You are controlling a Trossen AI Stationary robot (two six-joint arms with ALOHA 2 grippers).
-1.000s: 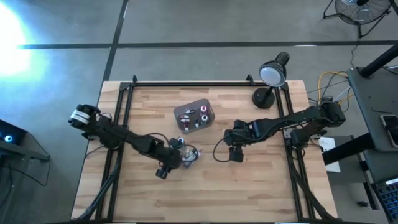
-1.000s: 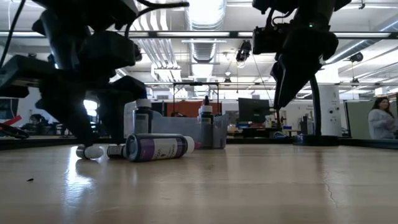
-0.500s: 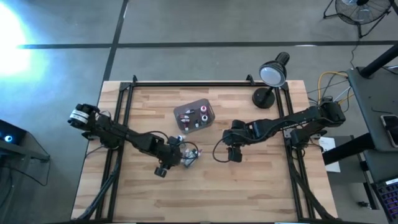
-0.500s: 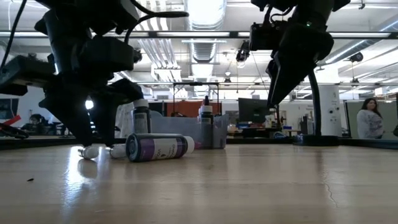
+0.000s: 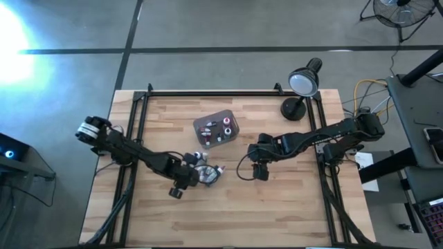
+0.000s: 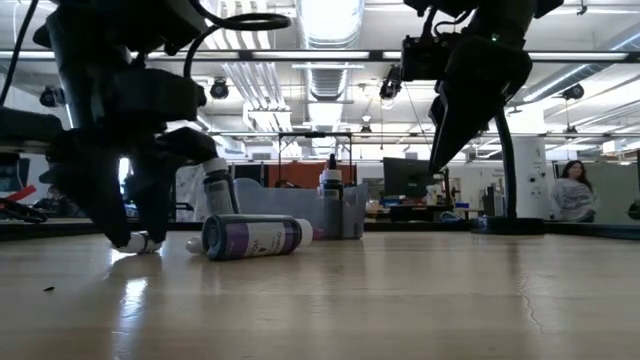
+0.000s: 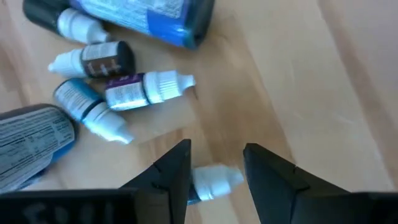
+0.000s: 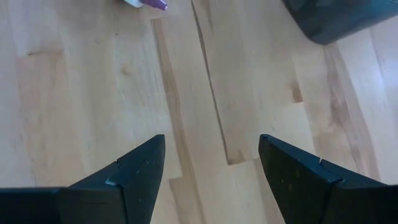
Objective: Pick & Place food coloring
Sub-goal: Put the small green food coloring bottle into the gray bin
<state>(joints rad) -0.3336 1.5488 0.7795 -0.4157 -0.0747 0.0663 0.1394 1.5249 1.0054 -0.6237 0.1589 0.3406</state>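
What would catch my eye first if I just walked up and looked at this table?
Probably the left gripper, low over a cluster of tiny food coloring bottles lying on the wooden table, its open fingers straddling a white-capped bottle. Behind them, a grey tub holds more bottles. The right gripper hangs open over bare wood beside a desk lamp.

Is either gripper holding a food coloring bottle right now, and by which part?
The left gripper has a small white-capped bottle between its fingers, around the cap end; whether it is clamped cannot be told. The right gripper is open and empty.
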